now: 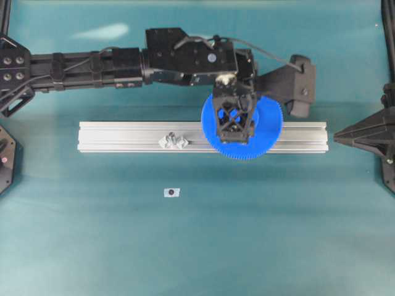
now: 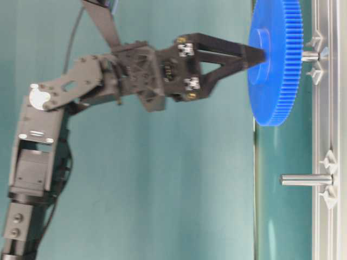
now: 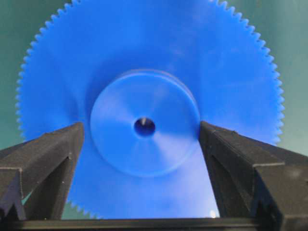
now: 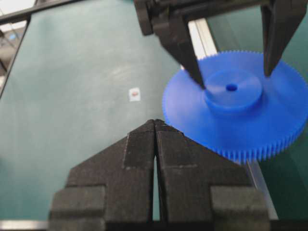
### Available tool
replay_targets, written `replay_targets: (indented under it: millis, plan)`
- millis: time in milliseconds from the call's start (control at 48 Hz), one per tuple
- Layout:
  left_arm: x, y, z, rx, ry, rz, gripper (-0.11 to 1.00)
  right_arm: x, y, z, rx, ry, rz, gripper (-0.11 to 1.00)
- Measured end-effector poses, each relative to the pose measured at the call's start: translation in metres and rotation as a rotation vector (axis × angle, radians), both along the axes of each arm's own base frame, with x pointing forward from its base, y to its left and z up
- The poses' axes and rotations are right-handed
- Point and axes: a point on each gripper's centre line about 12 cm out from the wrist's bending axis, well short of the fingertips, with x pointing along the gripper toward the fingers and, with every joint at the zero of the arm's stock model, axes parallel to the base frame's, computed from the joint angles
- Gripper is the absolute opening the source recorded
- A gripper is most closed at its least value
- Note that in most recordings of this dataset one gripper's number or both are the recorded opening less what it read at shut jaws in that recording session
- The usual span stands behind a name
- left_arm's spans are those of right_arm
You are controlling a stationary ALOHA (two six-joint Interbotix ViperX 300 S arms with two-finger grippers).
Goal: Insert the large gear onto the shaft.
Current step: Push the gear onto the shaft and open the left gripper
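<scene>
The counter (image 1: 259,246) is covered in plain teal. A long aluminium rail (image 1: 123,137) lies across its middle, running left to right in the overhead view. On the rail stand two pegs, each flanked by clear diamond-shaped pieces: one (image 1: 174,141) bare near the rail's middle, the other (image 2: 310,56) under the gear (image 1: 268,132). A small white tag (image 1: 172,192) with a dark dot lies nearer the front edge, well apart from the rail.

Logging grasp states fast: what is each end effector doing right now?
Left end effector: fingers straddle the large gear's hub, contact unclear; cannot tell.
Right end effector: closed, empty.
</scene>
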Motion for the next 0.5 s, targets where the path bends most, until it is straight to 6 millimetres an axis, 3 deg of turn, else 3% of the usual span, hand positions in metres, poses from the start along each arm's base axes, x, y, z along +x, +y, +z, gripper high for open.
replay_targets:
  millis: [250, 500]
  plan:
    - [0.004, -0.004, 0.023, 0.003, -0.024, -0.008, 0.9, 0.0, 0.0, 0.001, 0.0, -0.012, 0.0, 0.01]
    - [0.006, -0.008, 0.029, 0.007, -0.039, -0.016, 0.9, 0.0, 0.0, 0.001, 0.0, -0.011, 0.0, 0.01]
